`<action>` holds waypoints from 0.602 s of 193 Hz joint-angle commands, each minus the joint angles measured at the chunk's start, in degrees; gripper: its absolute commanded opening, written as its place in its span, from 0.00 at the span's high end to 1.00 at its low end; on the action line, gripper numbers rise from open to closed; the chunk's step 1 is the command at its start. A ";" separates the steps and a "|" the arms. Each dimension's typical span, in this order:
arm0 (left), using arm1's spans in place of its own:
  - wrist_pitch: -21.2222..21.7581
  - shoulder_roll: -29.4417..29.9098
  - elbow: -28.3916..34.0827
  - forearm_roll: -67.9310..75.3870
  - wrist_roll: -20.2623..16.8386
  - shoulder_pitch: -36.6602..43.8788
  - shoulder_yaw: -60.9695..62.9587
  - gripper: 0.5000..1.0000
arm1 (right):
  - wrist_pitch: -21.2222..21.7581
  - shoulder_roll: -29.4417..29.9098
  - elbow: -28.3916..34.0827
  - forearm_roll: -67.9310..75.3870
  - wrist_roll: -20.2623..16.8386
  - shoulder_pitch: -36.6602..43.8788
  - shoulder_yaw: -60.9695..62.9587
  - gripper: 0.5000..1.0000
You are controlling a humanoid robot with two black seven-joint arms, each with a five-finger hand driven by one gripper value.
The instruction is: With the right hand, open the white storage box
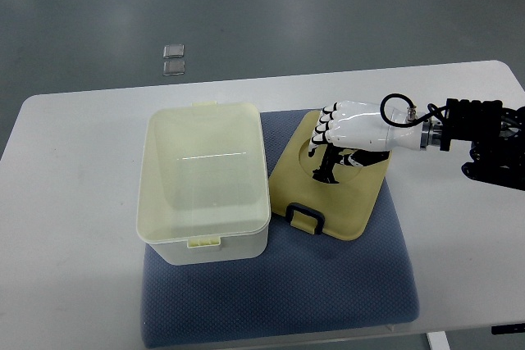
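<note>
no legible text, label, brand, number or sign found on the white storage box (203,182), its lid (336,194) or the table (74,227).

We're seeing a desk (74,202) w/ a mat (279,301) lying on it, approx. centre. The storage box (205,182) is sitting on the mat's left part, open. Its lid (336,194) is lying on the mat just right of the box, handle (306,219) at the near edge. The right hand (349,125) is hanging over the lid's far part, arm coming in from the right. Two small items (173,60) are lying on the floor (328,14) behind the desk.
</note>
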 commanded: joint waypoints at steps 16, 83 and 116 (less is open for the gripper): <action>-0.08 0.00 0.01 0.00 0.01 0.00 0.00 0.00 | 0.00 -0.28 -0.52 -0.13 0.00 -0.11 0.16 0.40; 0.01 0.00 0.01 0.00 0.01 0.00 0.00 0.00 | 0.00 -2.13 -0.87 -0.22 0.00 0.59 11.75 0.36; -0.08 0.00 0.01 0.00 0.01 0.00 0.00 0.00 | 11.10 -3.10 -0.87 -0.13 0.00 0.33 23.80 0.36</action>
